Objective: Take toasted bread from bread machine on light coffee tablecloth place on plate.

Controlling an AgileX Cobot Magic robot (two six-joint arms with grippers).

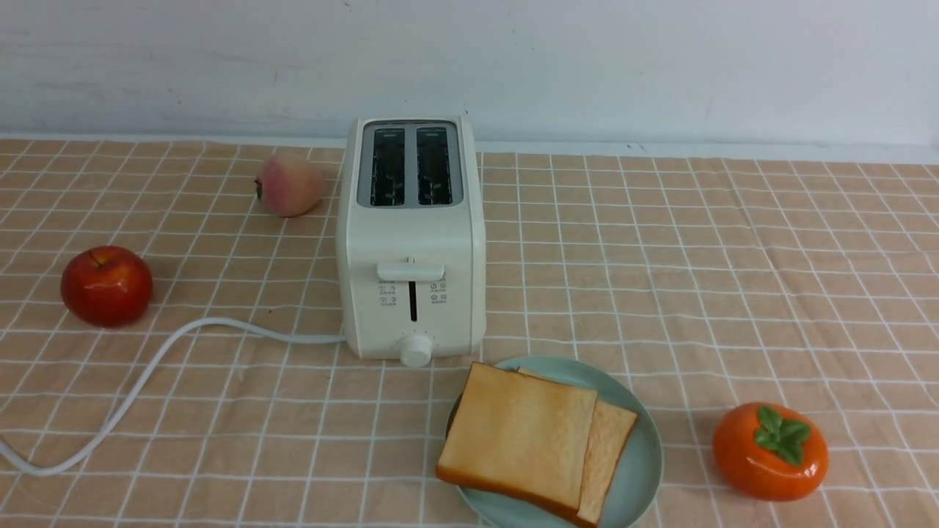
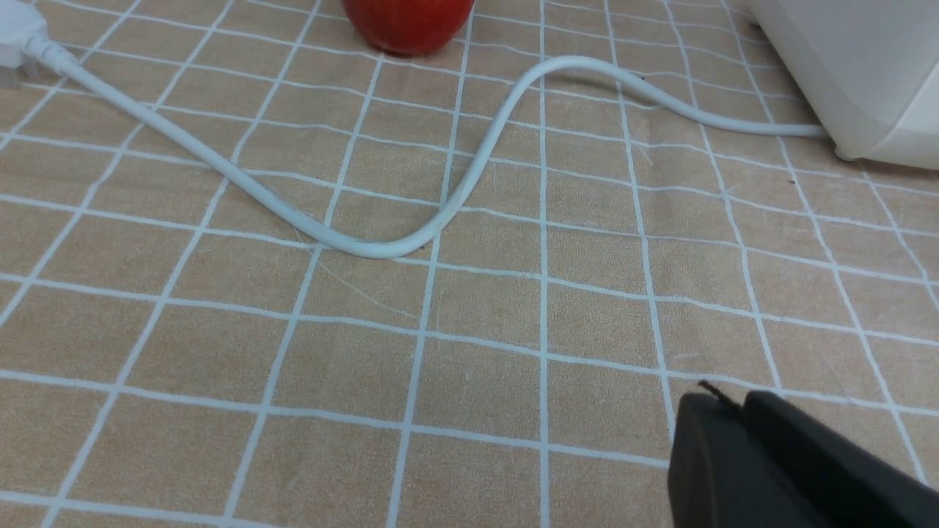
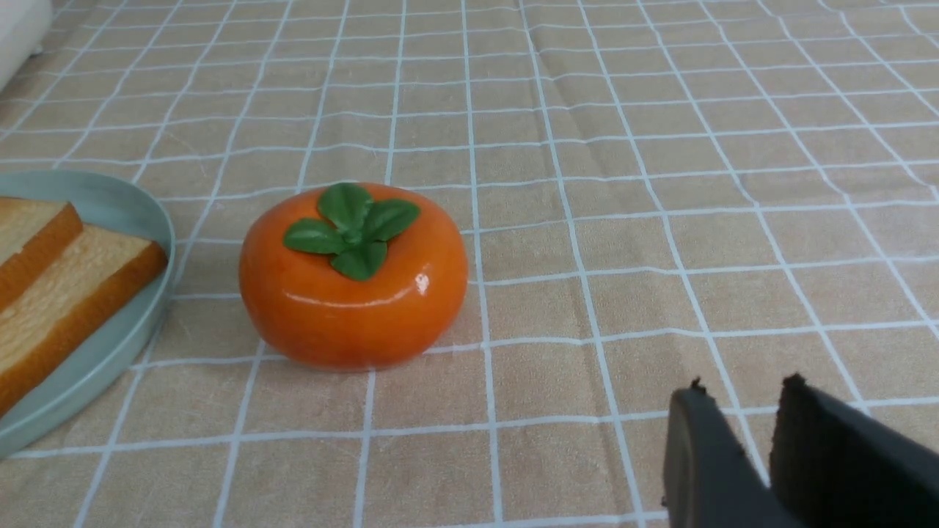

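Toast first: both slices of toasted bread (image 1: 524, 436) lie overlapped on the plate (image 1: 642, 469), which sits just in front of the bread machine (image 1: 411, 242) on the light coffee tablecloth (image 1: 697, 279); its two slots look dark and empty, so I judge the transfer done. Plate is placed near the toaster, I'd guess to keep the carry short. Neither arm shows in my front view; I judge both parked low and clear. Left gripper (image 2: 733, 411) has its jaws pressed together on nothing, over bare cloth near the white cord (image 2: 352, 242). Right gripper (image 3: 737, 392) has a narrow gap between its fingers, empty, near the persimmon (image 3: 352, 282). Lower slice is mostly covered; the plate's near rim is cut off; the slot bottoms are too dark to read. Apple (image 1: 106, 284) and peach (image 1: 290, 185) stand well apart.
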